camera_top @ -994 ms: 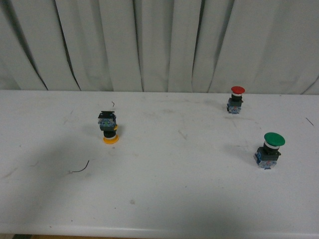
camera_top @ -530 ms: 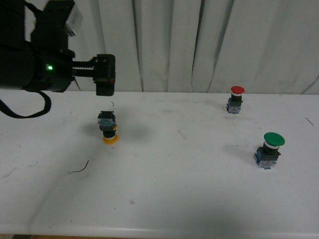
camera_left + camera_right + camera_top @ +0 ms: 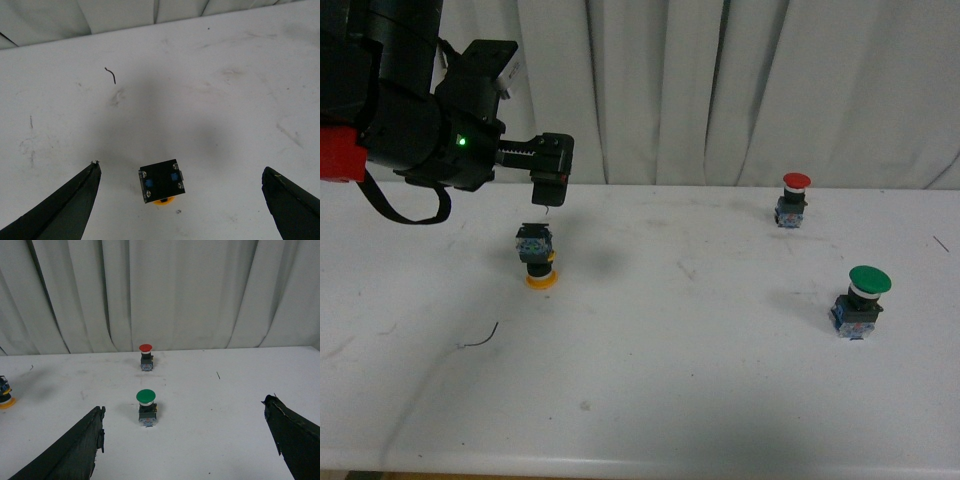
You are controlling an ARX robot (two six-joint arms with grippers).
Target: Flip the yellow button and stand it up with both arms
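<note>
1. The left arm [image 3: 420,130] was already in the front view a second ago; now it has come lower and hangs over the table [image 3: 670,400], up above the yellow button [image 3: 539,256]; its jaws are spread wide and hold nothing.
2. The yellow button sits on the left part of the table, upside down; its yellow cap is flat on the table and its dark base points up; in the left wrist view it sits between the two jaws, lower down, and they do not touch it; it has not moved.
3. I think this means the arm is lined up to come down and grab; the flip has not started yet.
4. The red button [image 3: 794,199] stands far back on the right; the green button [image 3: 863,300] stands nearer on the right; both have their caps up, well apart from the yellow one.
5. The right arm [image 3: 70,450] does not show in the front view; in its own wrist view its jaws are spread and empty, looking at the green button.
</note>
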